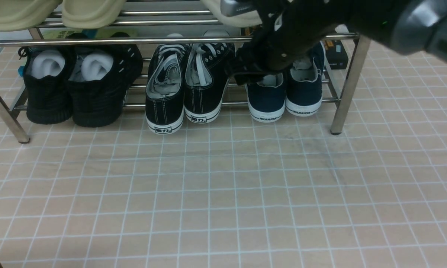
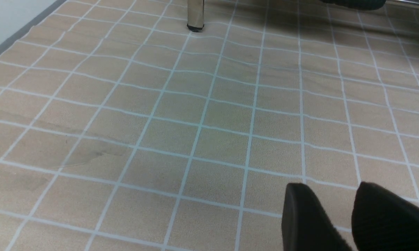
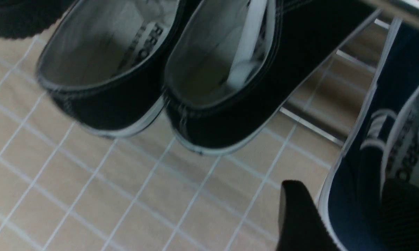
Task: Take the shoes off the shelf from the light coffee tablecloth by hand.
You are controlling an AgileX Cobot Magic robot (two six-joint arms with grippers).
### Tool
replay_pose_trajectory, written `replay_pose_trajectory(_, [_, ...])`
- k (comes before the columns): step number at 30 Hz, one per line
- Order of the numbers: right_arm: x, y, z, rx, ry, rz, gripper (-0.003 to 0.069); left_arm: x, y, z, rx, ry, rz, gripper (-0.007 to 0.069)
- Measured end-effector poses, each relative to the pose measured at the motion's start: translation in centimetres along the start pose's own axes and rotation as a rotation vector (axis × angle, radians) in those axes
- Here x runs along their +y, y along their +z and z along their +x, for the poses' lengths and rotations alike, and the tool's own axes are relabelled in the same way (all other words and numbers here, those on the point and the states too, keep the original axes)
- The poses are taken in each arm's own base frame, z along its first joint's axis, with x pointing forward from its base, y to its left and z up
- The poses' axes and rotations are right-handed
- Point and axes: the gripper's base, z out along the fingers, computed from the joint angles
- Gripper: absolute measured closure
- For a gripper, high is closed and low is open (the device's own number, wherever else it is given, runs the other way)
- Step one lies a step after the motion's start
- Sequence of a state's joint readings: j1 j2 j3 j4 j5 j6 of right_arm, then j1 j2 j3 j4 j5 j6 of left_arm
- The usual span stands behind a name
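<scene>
Above the tablecloth (image 1: pixel 223 193), right end effector (image 1: pixel 247 76) straddles rim of the shoes (image 1: pixel 268 97).

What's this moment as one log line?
shoes: on shelf | right end effector: open, astride shoe wall | left end effector: open, over tablecloth

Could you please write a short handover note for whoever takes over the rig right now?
Left claw: open and empty, over the light coffee tablecloth, in front of the shelf.
Right claw: open, straddling the side wall of the navy shoe nearer the black lace-up sneakers, one finger inside, one outside; not closed yet.
Shoes: both on the shelf's lower tier, at its right end, heels outward.
Done: the reach to the first shoe.
Left: close, pull it out, set it on the tablecloth, then probably fetch its partner.
</scene>
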State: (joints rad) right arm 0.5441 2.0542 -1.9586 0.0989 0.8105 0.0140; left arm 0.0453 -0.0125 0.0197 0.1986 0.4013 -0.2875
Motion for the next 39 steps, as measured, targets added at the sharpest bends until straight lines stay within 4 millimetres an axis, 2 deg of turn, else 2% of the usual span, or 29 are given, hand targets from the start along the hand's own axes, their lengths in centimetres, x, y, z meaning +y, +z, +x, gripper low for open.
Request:
replay_pose_trajectory(6, [-0.8,3.4,0.5,-0.030,-0.048,0.052,0.0287,0.0,0.0,0.0,0.000,0.000,0.000,0.0383])
replay_pose_trajectory(11, [-1.1,4.0,0.4,-0.048,-0.031,0.079,0.0286,0.0,0.0,0.0,0.000,0.000,0.000,0.0383])
replay_pose_trajectory(20, [-2.0,6.3,1.4,-0.029,0.038,0.151,0.0291,0.0,0.0,0.0,0.000,0.000,0.000,0.0383])
replay_pose_trajectory(23, [-2.1,6.7,1.6,-0.021,0.033,0.158,0.0330,0.0,0.0,0.0,0.000,0.000,0.000,0.0383])
replay_pose_trajectory(27, [-2.1,6.7,1.7,-0.018,0.032,0.160,0.0468,0.0,0.0,0.0,0.000,0.000,0.000,0.0383])
replay_pose_trajectory(28, [-2.1,6.6,1.6,-0.014,0.033,0.162,0.0534,0.0,0.0,0.0,0.000,0.000,0.000,0.0383])
replay_pose_trajectory(30, [-2.0,6.0,1.6,0.010,0.044,0.161,0.0616,0.0,0.0,0.0,0.000,0.000,0.000,0.0383])
replay_pose_trajectory(31, [-2.0,5.8,1.6,0.011,0.045,0.160,0.0616,0.0,0.0,0.0,0.000,0.000,0.000,0.0383])
replay_pose_trajectory(34, [-1.1,3.2,1.3,0.069,0.061,0.151,0.0614,0.0,0.0,0.0,0.000,0.000,0.000,0.0383])
replay_pose_trajectory(35, [-0.5,1.4,1.0,0.084,0.066,0.142,0.0614,0.0,0.0,0.0,0.000,0.000,0.000,0.0383])
replay_pose_trajectory(37, [0.2,-0.8,0.6,0.095,0.073,0.127,0.0614,0.0,0.0,0.0,0.000,0.000,0.000,0.0383])
replay_pose_trajectory(39, [0.9,-4.2,0.1,0.091,0.074,0.111,0.0614,0.0,0.0,0.0,0.000,0.000,0.000,0.0383])
